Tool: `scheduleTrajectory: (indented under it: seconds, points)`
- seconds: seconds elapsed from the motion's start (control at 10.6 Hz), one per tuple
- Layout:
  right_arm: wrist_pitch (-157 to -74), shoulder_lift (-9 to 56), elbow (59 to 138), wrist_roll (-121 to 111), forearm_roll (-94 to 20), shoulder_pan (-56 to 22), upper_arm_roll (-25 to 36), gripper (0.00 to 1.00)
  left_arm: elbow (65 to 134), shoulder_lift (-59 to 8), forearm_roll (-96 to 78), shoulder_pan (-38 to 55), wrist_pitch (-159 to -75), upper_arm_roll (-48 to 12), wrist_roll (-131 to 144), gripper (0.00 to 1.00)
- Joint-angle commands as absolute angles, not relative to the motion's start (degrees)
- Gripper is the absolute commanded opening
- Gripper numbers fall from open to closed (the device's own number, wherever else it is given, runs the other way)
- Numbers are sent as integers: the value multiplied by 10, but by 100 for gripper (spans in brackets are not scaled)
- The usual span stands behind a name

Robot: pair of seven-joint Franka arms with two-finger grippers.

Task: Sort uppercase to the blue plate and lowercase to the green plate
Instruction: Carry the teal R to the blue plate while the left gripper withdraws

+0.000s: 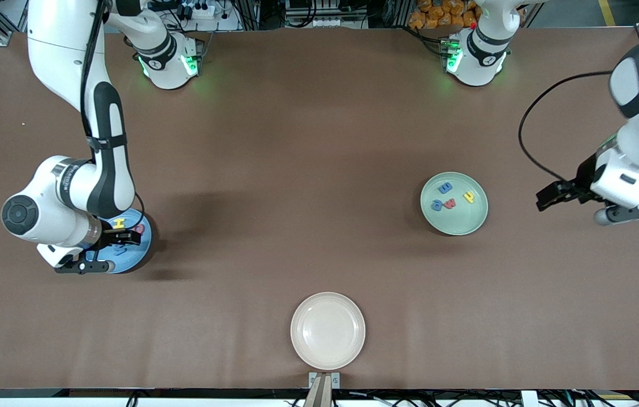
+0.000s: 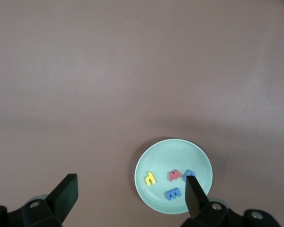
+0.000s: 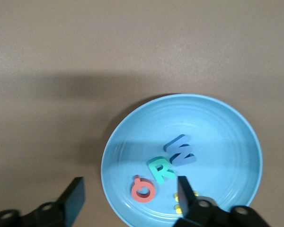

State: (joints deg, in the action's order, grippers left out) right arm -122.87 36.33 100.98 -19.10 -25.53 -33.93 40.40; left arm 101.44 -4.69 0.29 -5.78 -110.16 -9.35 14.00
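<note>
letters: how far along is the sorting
Looks essentially done. The green plate holds the blue m, a, red w and yellow n. The blue plate holds M, R, Q and H. Both claws are open and empty: right claw over the blue plate, left claw off the green plate. Nothing remains on the table.

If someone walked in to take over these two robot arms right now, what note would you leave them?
Right gripper: open, empty, over the blue plate.
Left gripper: open, empty, over bare table toward the left arm's end, beside the green plate.
Blue plate holds the red Q, teal R, blue M and yellow H.
Green plate holds the blue m, blue a, red w and yellow n.
Done: all eight letters sorted.
Left: nothing visible; the cream plate has nothing on it.
</note>
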Motion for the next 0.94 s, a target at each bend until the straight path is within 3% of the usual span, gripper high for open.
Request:
scheduleTrajectory:
  seconds: [0.0,0.47,0.66,0.85]
  points:
    - [-1221,359,1002,-207,-249,-352,425,100,975,-20,-8,-58,-1041,-84,123,100]
    - [-1204,343,995,-200,-250,-352,421,100,883,-8,-9,-58,-921,-70,75,100]
    - [-1193,298,998,-194,-245,-263,322,100,877,-2,-8,-58,-896,-72,72,100]
    - [-1199,258,1001,-120,-130,-176,210,100,874,1,-5,-55,-889,-74,60,100]
